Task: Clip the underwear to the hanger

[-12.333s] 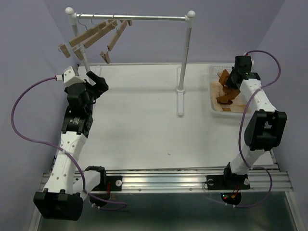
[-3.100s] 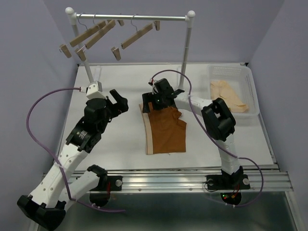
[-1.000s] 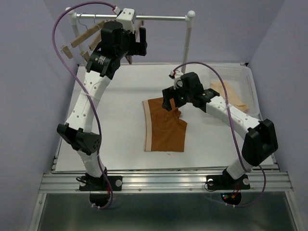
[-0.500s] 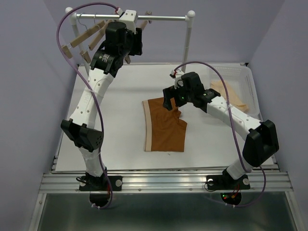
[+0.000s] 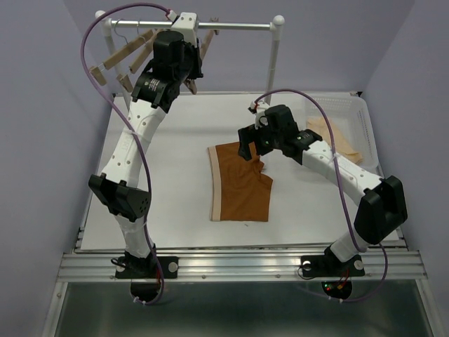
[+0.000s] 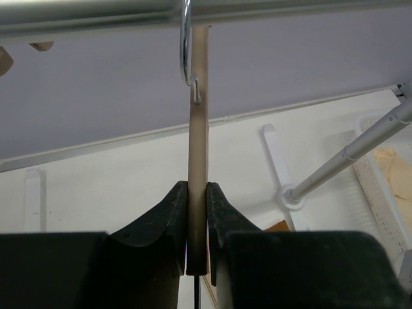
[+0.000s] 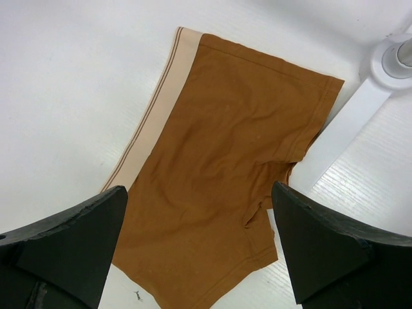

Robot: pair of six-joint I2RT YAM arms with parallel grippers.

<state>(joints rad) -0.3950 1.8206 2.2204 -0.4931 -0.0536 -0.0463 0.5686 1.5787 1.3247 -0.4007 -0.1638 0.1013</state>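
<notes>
From above, the left arm reaches to the upper left of the frame, where its left gripper [image 5: 192, 70] sits just under the silver metal rail [image 5: 238, 27] of a white clothes rack, against a slim light-wood bar hanger [image 5: 209, 41] that slants down from the rail. More wooden clip hangers [image 5: 116, 60] hang further left on the same rail. The rust-brown boxer-brief underwear [image 5: 242, 184] lies flat at the middle of the white surface [image 5: 161, 175], its pale waistband along the left edge. The right gripper [image 5: 252, 150] hovers at its upper edge, fingers spread. A white plastic basket [image 5: 337, 100] at the right holds a cream garment [image 5: 337, 140]. In the left wrist view, the left gripper [image 6: 197, 219] is clamped on the hanger [image 6: 198, 129]: both dark fingers [image 6: 161, 225] press the wooden bar from either side (no gap shows), and the wire hook [image 6: 185, 38] loops over the rail [image 6: 96, 13] at the top of the frame. In the right wrist view, the right gripper [image 7: 199, 257] stands wide open, holding nothing, its fingers at the lower corners. The underwear [image 7: 225, 148] fills the centre below it, with the beige waistband [image 7: 161, 109] at the left and the rack's white foot [image 7: 360, 109] at the upper right.
</notes>
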